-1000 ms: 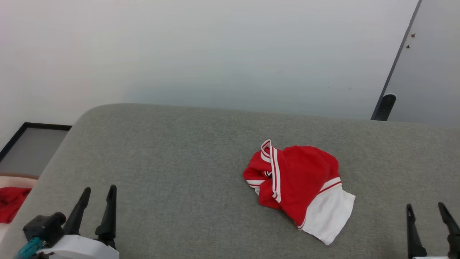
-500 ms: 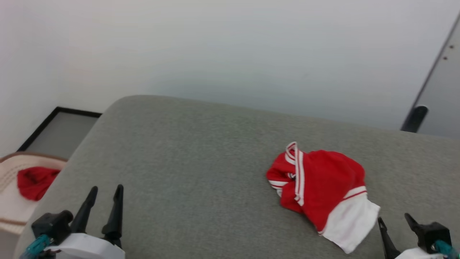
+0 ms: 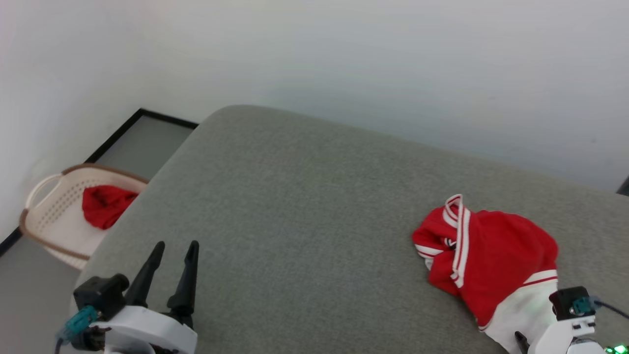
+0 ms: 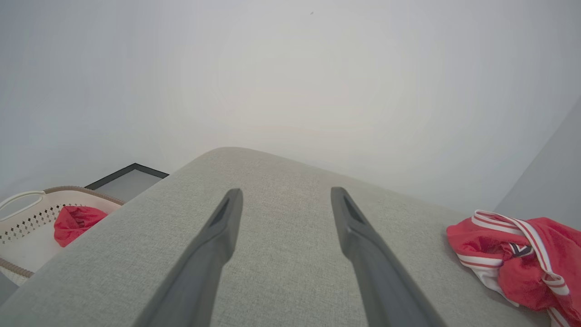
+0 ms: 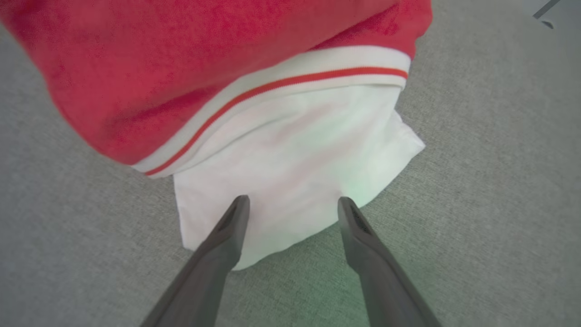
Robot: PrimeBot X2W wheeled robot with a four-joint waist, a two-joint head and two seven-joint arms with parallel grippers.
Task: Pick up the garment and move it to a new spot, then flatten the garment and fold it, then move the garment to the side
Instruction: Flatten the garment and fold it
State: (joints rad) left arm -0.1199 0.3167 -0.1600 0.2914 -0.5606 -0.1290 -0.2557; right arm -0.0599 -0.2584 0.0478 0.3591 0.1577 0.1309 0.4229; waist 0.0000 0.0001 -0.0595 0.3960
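While the red jersey (image 3: 496, 260) lies crumpled on the grey cushioned surface (image 3: 295, 221), your coming move depends on which end of it faces which claw. The bundle's long axis runs from the striped trim (image 3: 461, 231) at its far end to the white sleeve end (image 5: 295, 150) at its near end, and that near end points straight at your right claw (image 5: 294, 200).

In the right wrist view, both fingers of that claw are spread wide and hold nothing. Their tips sit over the near edge of the white cloth, one on each side of its middle. You cannot tell from these views whether the tips touch the fabric or hang just above it.

Your left claw (image 3: 177, 244) is also spread wide and empty. It is well apart from the jersey, off the side where the striped trim shows, with bare grey cushion between them.

So the right arm is clearly the nearer one, and the white sleeve end is probably your first hold. Expect the soft bundle to unroll and trail as it lifts. A single-layer pinch on the white end may leave the red body dragging.

Ignore the plain red cloth (image 3: 105, 206) in the pale laundry basket (image 3: 49, 216), which is farther from the jersey than the left claw is.
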